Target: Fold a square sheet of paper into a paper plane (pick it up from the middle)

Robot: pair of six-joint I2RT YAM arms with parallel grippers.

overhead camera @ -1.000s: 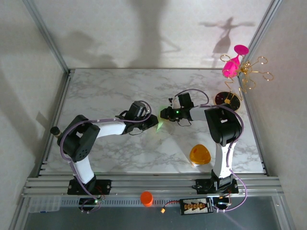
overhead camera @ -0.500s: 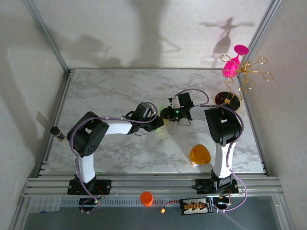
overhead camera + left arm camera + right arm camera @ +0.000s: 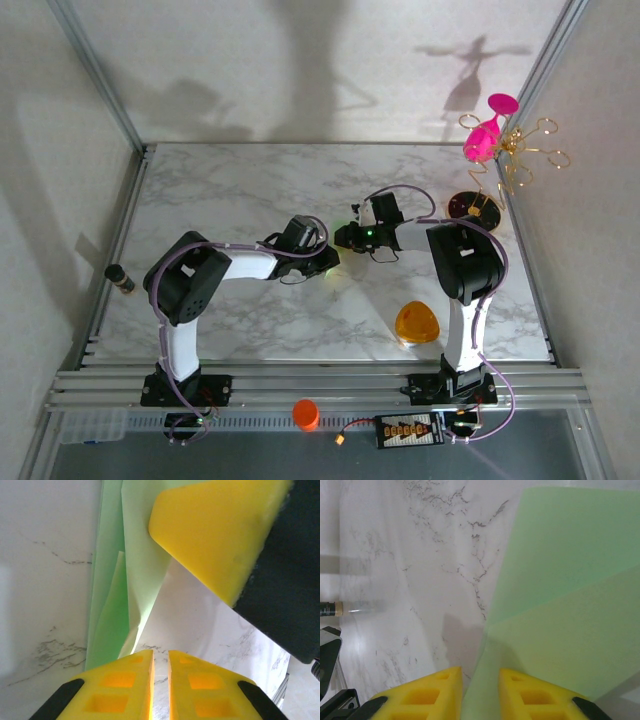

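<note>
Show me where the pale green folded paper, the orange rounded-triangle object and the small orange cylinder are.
pale green folded paper (image 3: 570, 545): right wrist view, on its flat upper panel.
orange rounded-triangle object (image 3: 417, 323): top external view, its centre.
small orange cylinder (image 3: 305, 413): top external view, its top.

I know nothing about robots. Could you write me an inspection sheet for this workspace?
Surface: white marble table.
Job's things: green paper, partly folded, lying between the two grippers.
Clutter: orange triangle, pink glass, wire stand, small bottle, orange cup.
Grippers: right gripper part open around paper; left gripper shut at its edge, hold on the paper unclear.
Cables: purple cables looped along both arms.
Surroundings: white walls, metal frame.
</note>
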